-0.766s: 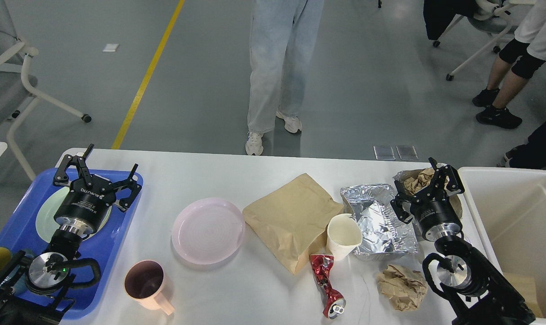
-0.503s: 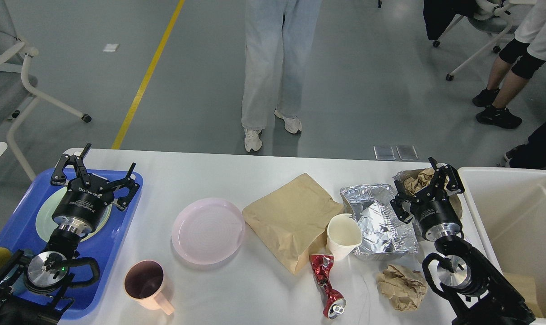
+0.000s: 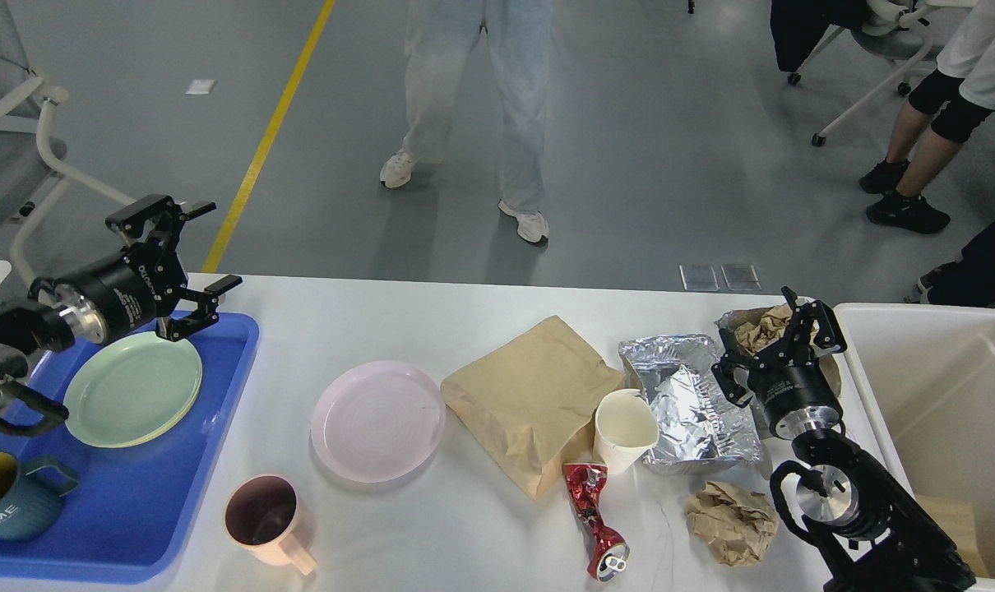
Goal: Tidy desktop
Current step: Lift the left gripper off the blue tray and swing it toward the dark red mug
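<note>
We count two plates, one green (image 3: pixel 132 389) and one pink (image 3: pixel 378 420); two mugs, one blue (image 3: pixel 8 498) and one pink (image 3: pixel 263 518); one paper bag (image 3: pixel 530 399); one paper cup (image 3: pixel 625 429); one crushed red can (image 3: pixel 596 518); one foil tray (image 3: pixel 687 399); two crumpled paper wads (image 3: pixel 732 522) (image 3: pixel 761 327).

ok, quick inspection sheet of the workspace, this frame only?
Surface: desktop, white, crowded.
Job's things: pink plate and pink mug on the desktop; green plate and blue mug in the tray.
Clutter: paper bag, foil, cup, crushed can, paper wad.
Grippers: left gripper open, raised over the tray's corner; right gripper open, by the foil.
Cables: nothing seen.
Surroundings: bin at the right; people standing beyond.
</note>
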